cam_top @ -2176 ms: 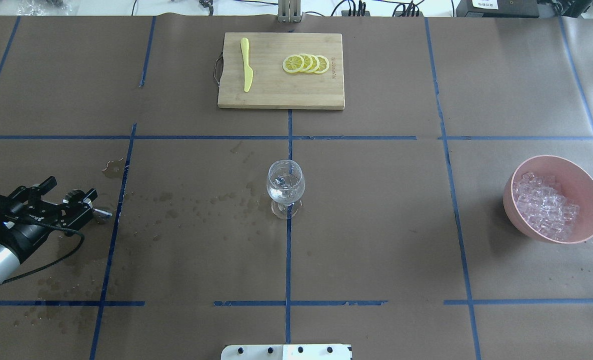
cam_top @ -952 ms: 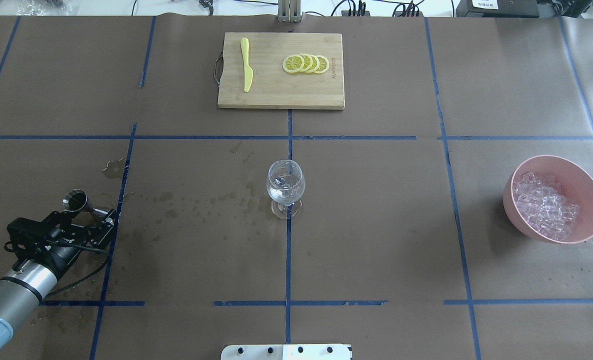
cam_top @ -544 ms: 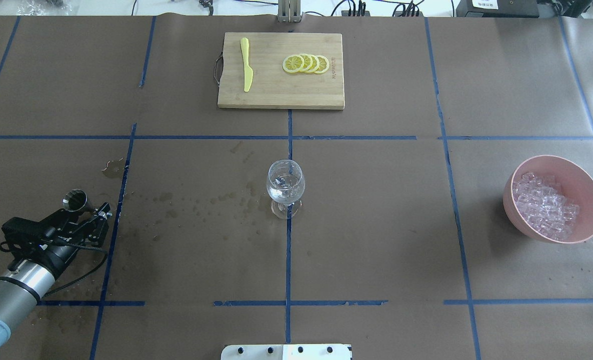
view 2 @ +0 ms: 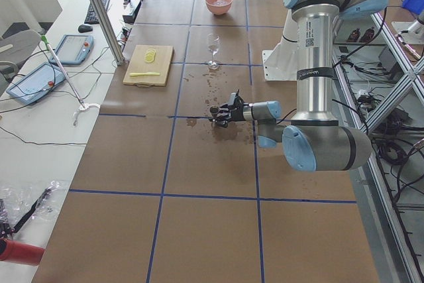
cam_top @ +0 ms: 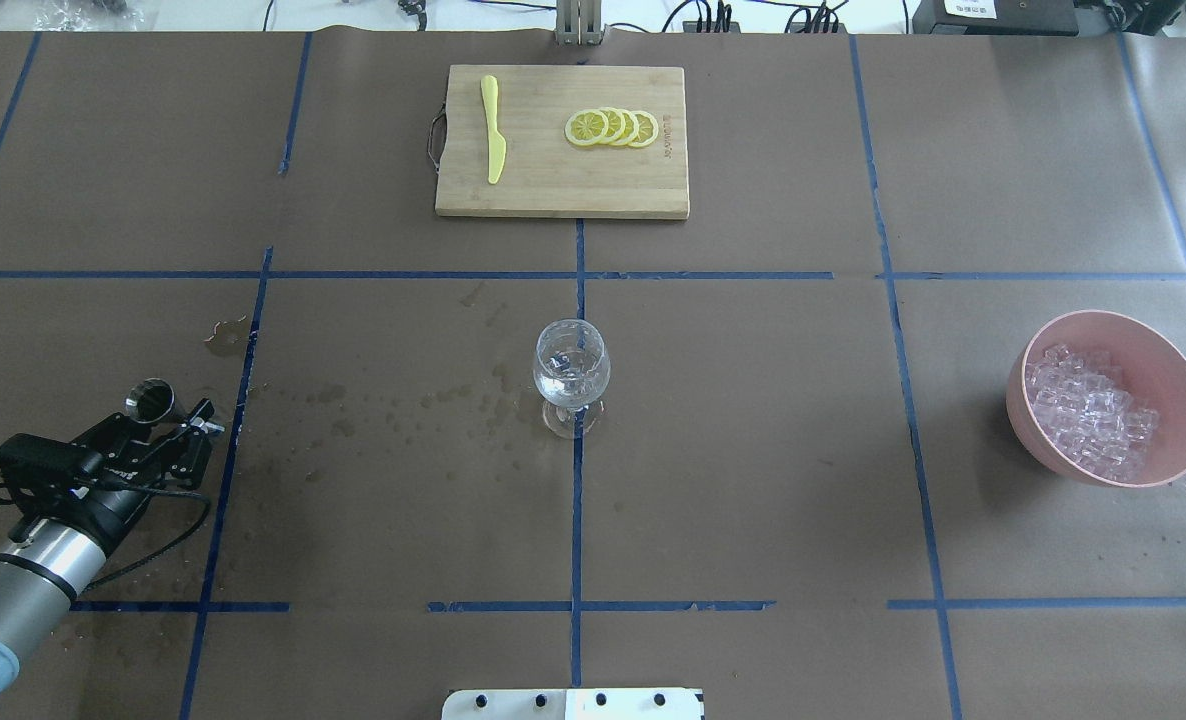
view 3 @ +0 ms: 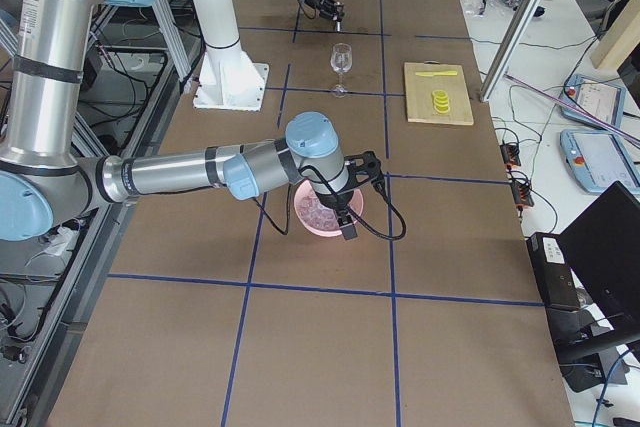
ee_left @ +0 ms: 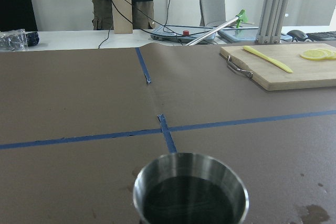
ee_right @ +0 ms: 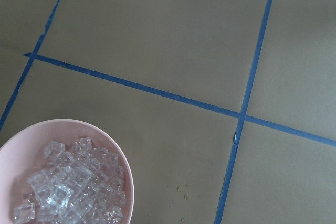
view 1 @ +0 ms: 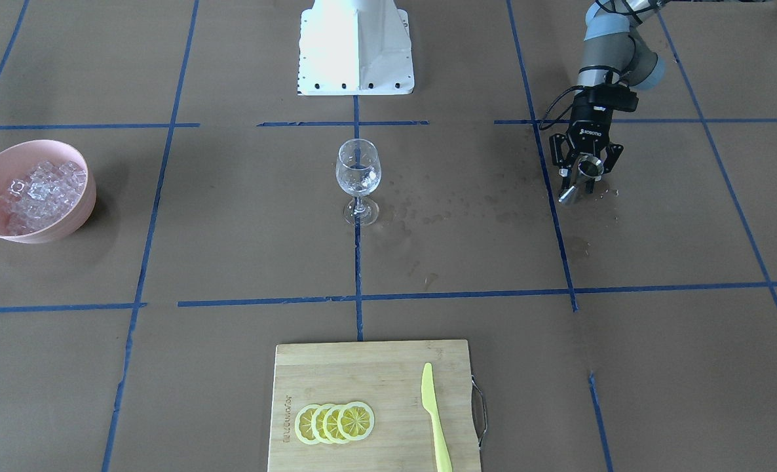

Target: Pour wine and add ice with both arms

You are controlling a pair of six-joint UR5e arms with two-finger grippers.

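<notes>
A wine glass (cam_top: 571, 375) stands at the table's middle, also in the front view (view 1: 358, 174), with a little clear wine in its bowl. My left gripper (cam_top: 158, 425) is partly open at the table's left, but at the right in the front view (view 1: 585, 177). A steel jigger (cam_top: 150, 400) stands upright on the paper just ahead of its spread fingers; the left wrist view shows its dark mouth (ee_left: 190, 192). The ice (cam_top: 1088, 415) is heaped in a pink bowl (cam_top: 1113, 316) at the right, but at the lower left in the right wrist view (ee_right: 68, 187). My right gripper (view 3: 348, 219) hangs by the bowl; it is open.
A bamboo cutting board (cam_top: 561, 190) at the far middle carries lemon slices (cam_top: 613, 128) and a yellow knife (cam_top: 493, 130). Wet spots (cam_top: 393, 410) dot the brown paper between jigger and glass. The white base pedestal (view 1: 356, 59) stands at the robot's edge.
The left gripper was higher and fully open, then came down by the jigger and partly closed. The jigger stays put.
</notes>
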